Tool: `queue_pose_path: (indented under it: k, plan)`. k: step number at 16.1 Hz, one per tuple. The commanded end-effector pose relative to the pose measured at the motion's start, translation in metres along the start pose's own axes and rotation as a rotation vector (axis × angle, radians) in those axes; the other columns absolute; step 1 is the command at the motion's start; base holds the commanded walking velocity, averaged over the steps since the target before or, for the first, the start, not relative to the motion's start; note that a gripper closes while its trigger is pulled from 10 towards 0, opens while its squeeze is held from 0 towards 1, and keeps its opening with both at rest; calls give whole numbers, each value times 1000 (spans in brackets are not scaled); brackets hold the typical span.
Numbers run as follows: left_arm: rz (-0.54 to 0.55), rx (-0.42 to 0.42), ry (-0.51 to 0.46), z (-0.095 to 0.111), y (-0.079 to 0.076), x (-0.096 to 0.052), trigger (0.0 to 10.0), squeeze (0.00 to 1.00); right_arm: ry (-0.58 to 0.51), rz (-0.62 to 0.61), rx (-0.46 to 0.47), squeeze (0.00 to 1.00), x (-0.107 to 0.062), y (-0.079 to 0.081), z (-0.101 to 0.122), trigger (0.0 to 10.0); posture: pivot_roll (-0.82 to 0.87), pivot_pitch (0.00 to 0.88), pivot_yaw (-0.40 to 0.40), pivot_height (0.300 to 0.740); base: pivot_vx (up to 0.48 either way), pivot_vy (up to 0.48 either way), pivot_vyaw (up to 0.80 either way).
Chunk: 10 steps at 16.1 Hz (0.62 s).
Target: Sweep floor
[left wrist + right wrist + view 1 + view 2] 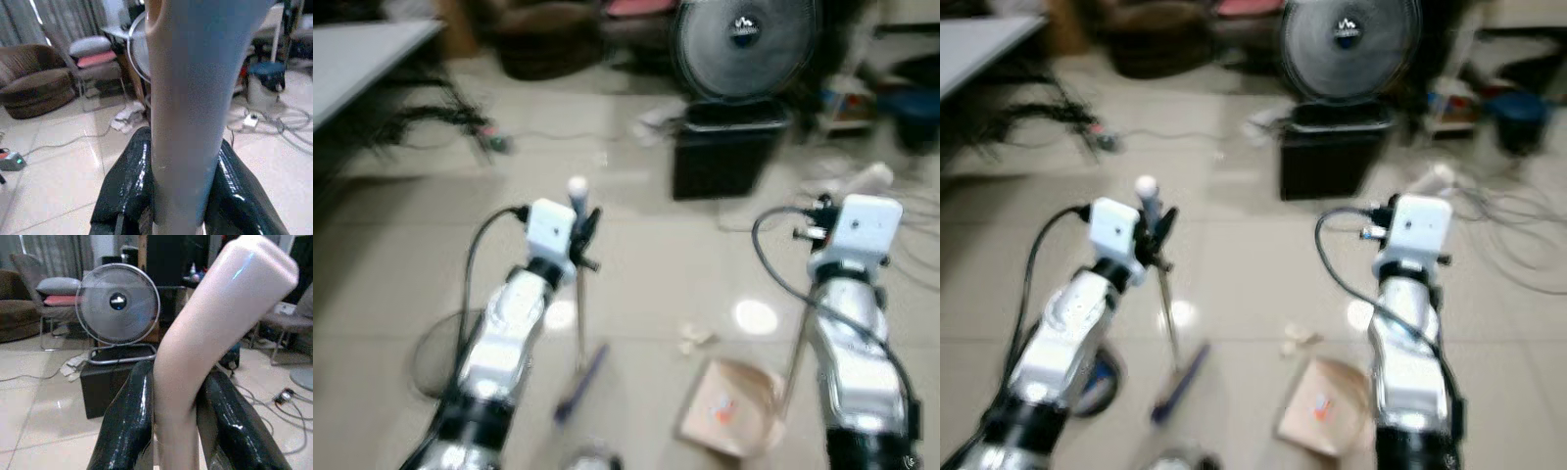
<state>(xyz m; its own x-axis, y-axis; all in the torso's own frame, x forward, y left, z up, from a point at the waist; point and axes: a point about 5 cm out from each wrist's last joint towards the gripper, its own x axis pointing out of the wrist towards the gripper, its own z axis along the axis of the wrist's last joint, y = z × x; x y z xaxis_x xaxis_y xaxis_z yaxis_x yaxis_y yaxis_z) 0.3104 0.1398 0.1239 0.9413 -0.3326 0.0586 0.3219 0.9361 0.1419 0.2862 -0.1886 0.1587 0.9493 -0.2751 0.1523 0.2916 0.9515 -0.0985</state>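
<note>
On the pale tiled floor [636, 245] ahead of my rig: a two-handed sweeping arrangement. My left gripper [183, 196] is clenched on the broom handle [188, 112], its two black fingers [124, 181] pressing the grey shaft from either side. I hold it just below its white top so the shaft hangs close to upright and the purple broom head [579, 382] rests on the tiles between my arms. My right gripper [173, 431] is clamped the same way on the cream dustpan handle [215, 323], a bent grip that rises between its fingers [129, 416]. I take that high hold to be what lets the long stem reach down and keep the dustpan [729, 406] low by the tiles without my bending. The pan's open side appears to face the broom, though blur makes this uncertain.

Contents: the dustpan carries a small orange-and-pale smudge, probably a scrap of litter; I cannot tell what it is. A few pale crumbs of debris [693, 338] lie on the floor between broom head and pan, apart from both, so I judge them not yet swept in. A black box [726, 152] bearing a round fan [744, 44] stands well beyond
</note>
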Motion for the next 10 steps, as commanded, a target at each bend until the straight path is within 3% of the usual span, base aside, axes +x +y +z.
queue_pose_path:
  k: [1, 6, 10]
  plan:
    - [12, 23, -36, 8, 2, 3, 10000, 0, -29, -2, 24, 0, 3, -2, 6, 10000, -28, 83, 94, 740, 382, 0, 0]
    - [19, 25, -45, 8, 3, 3, 10000, 0, -31, 5, 44, 0, 5, 0, 7, 10000, -27, 83, 93, 740, 383, 0, 0]
    - [26, 28, -47, 9, 4, 4, 10000, 0, -33, 4, 52, 0, 6, -2, 7, 10000, -21, 90, 91, 740, 383, 0, -609]
